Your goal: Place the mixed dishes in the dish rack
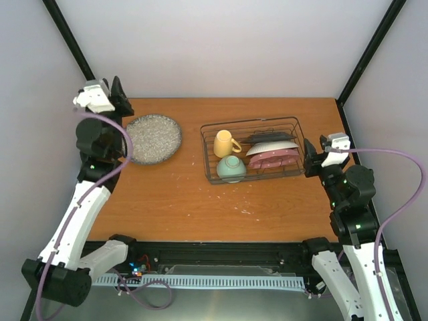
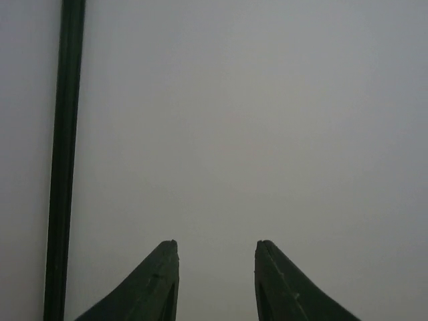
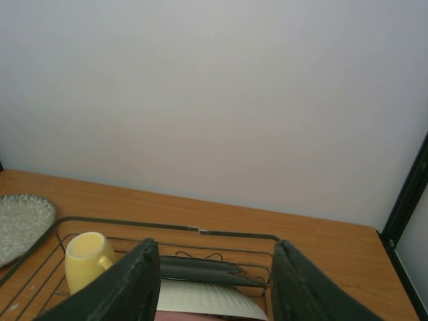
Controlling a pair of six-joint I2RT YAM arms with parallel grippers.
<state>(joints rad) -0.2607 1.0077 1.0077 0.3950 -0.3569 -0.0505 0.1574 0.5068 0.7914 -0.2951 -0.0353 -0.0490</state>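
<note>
Flanking the table (image 1: 174,200), our left arm (image 1: 77,217) and right arm (image 1: 354,221): white shells, black joints, purple cables (image 1: 384,152), green lights.

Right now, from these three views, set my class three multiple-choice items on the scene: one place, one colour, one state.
1. Where is the speckled grey plate?
A. On the table, left of the dish rack.
B. Inside the rack.
C. Held in an end effector.

2. What colour is the mug in the rack?
A. Red.
B. Yellow.
C. Blue.

3. How is the left end effector?
A. Shut on a plate.
B. Shut on the mug.
C. Open, empty.

Answers: 1 A, it lies on the table apart from the rack; 2 B, yellow beside the mint bowl; 3 C, only wall shows between its fingers.
</note>
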